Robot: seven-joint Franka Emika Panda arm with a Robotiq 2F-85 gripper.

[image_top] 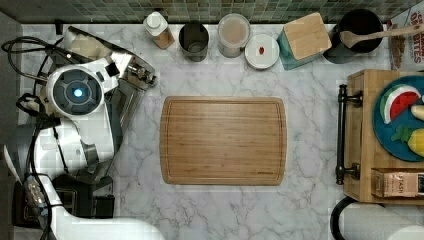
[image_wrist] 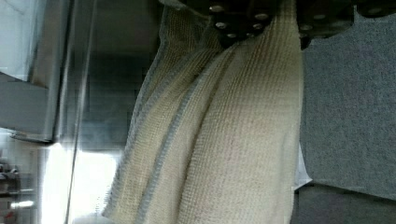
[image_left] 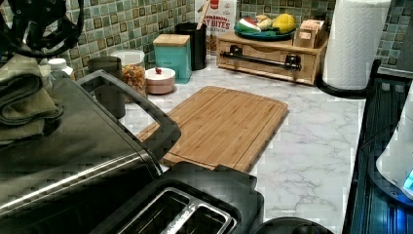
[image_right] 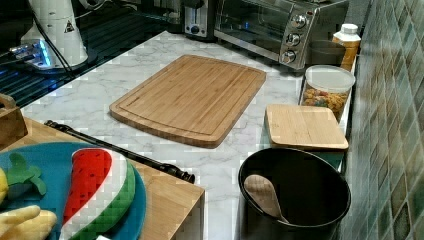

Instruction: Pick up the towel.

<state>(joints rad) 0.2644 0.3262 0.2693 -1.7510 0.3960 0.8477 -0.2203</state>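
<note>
Your towel (image_left: 22, 105) sits on top of the toaster oven (image_left: 87, 161), at the left view's far left, folded in soft layers, well apart from the cutting board (image_left: 221, 124). The gripper (image_left: 39, 29) hangs right over it, v. close, dark against the tiles. In the wrist view the towel (image_wrist: 224, 140) runs as long ribbed cream folds w/ grey edging, and the gripper's dark hardware (image_wrist: 261, 16) is pressed up against its end. The grip is clamped on the cloth, not loose. In the top view the arm (image_top: 77, 92) is over the oven at the top view's left; the board (image_top: 223, 140) lies bare mid-counter. A toaster (image_left: 175, 214) sits in front of the oven in the left view.
</note>
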